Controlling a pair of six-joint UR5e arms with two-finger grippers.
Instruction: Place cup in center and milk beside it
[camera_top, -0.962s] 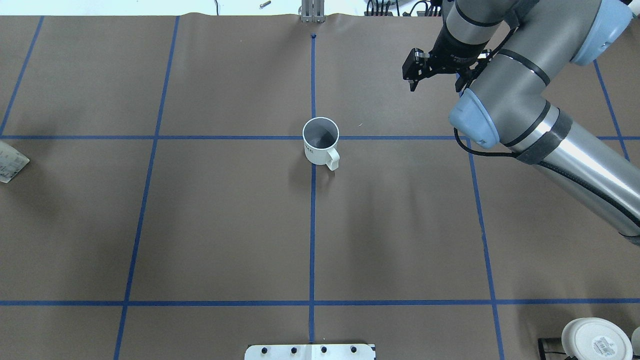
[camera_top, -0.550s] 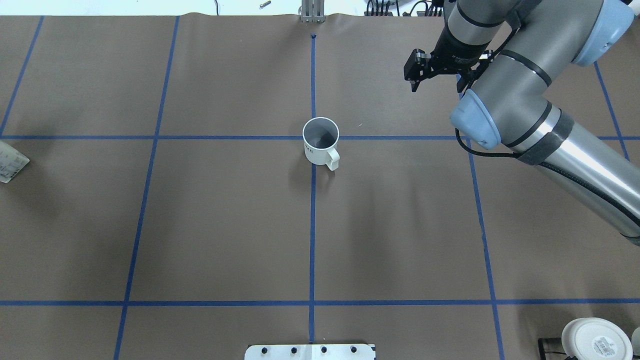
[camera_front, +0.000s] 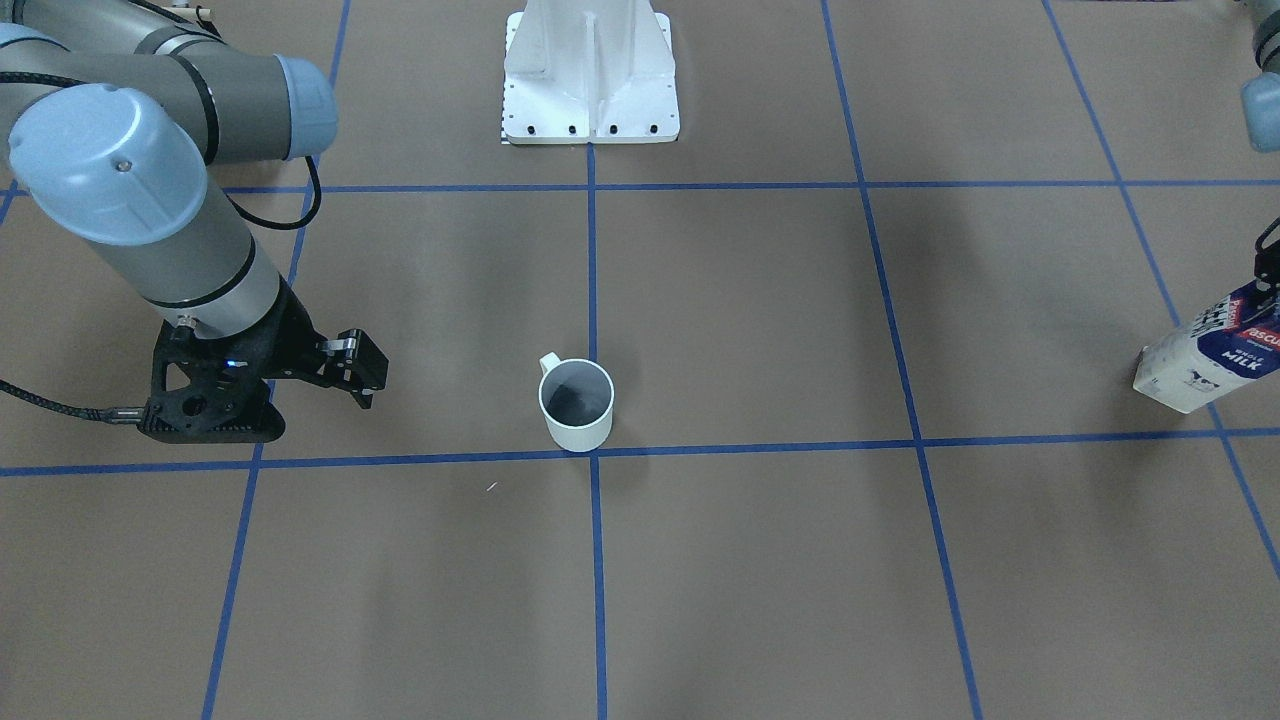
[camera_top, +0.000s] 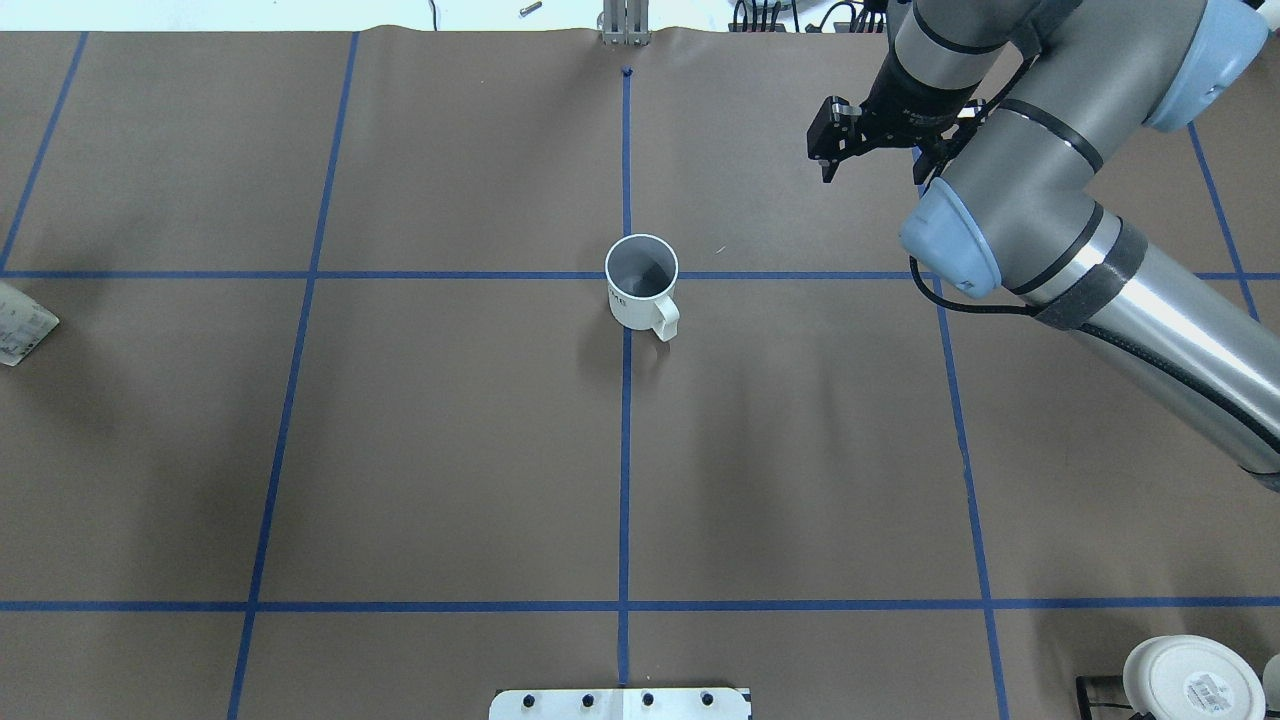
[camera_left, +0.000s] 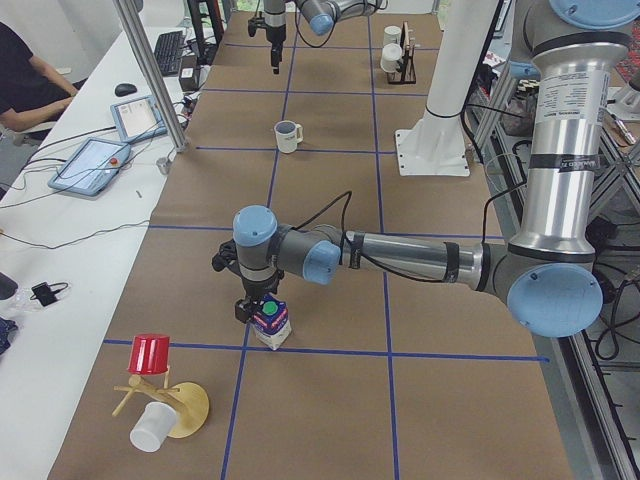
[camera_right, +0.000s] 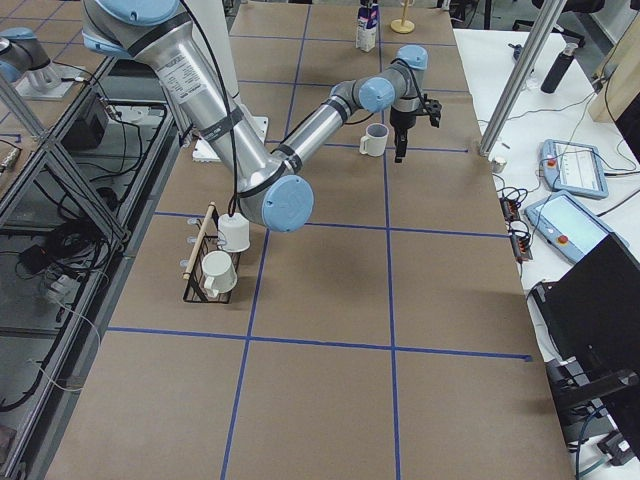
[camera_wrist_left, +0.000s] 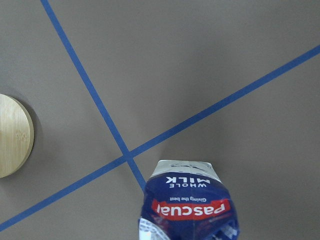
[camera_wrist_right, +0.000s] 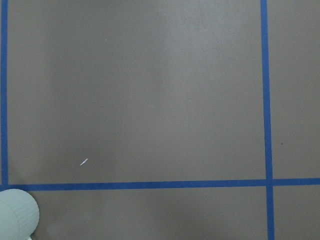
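Observation:
The cup, a small white mug with a grey inside, stands upright at the center, its handle toward the robot; it also shows in the front view. My right gripper is open and empty, apart from the cup, off to the cup's right. The milk stands at the table's left end by another tape crossing and fills the bottom of the left wrist view. My left gripper is at the carton's top. I cannot tell whether it is shut on it.
The robot base stands behind the cup. A rack with white mugs sits near the right arm's base. A wooden stand with a red cup and a white cup stands just past the milk.
My right gripper has not moved. The cup and the milk have not moved.

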